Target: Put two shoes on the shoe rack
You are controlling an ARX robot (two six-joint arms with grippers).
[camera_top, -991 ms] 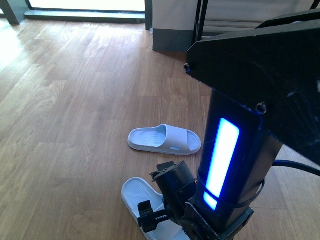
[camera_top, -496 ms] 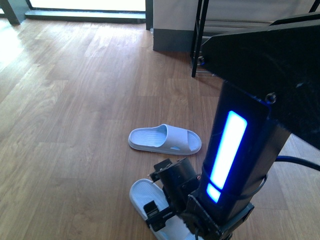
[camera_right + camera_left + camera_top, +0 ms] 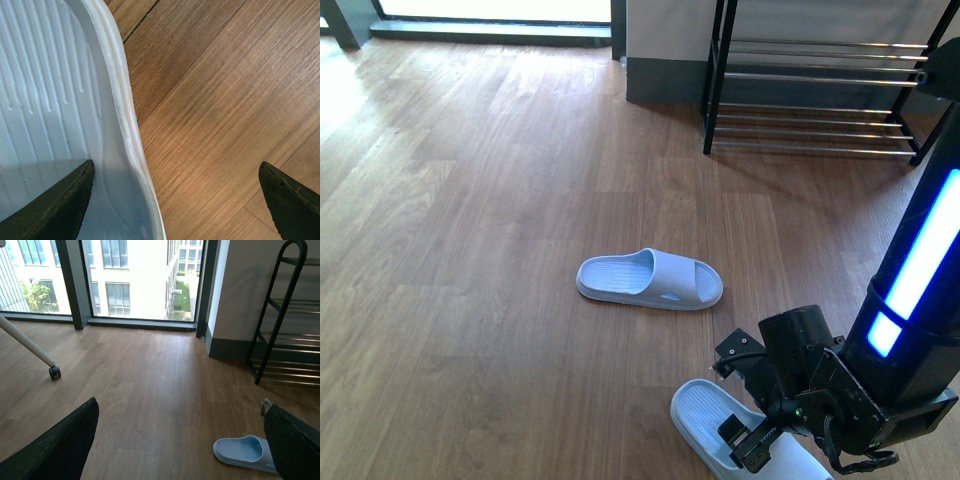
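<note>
Two pale blue slides lie on the wood floor. One slide point(image 3: 650, 280) lies on its own in the middle, and the left wrist view shows it too point(image 3: 244, 452). The other slide point(image 3: 703, 418) sits at the bottom right, under my right gripper point(image 3: 752, 445). In the right wrist view that gripper point(image 3: 175, 200) is open, and the ribbed footbed and rim of this slide point(image 3: 55, 100) run between its fingers. My left gripper point(image 3: 180, 440) is open above bare floor, with the middle slide beside one finger. The shoe rack point(image 3: 810, 75) stands at the back right with its chrome bars bare.
The right arm's lit blue column point(image 3: 920, 270) fills the right edge of the front view. A white leg on a caster point(image 3: 51, 371) stands near the window. A grey skirting wall point(image 3: 665, 80) lies left of the shoe rack point(image 3: 285, 340). Wood floor point(image 3: 470, 250) spreads to the left.
My right arm has swung to the right and uncovered the shoe rack. The near slide has shifted right across the floor with the gripper. The middle slide has stayed put.
</note>
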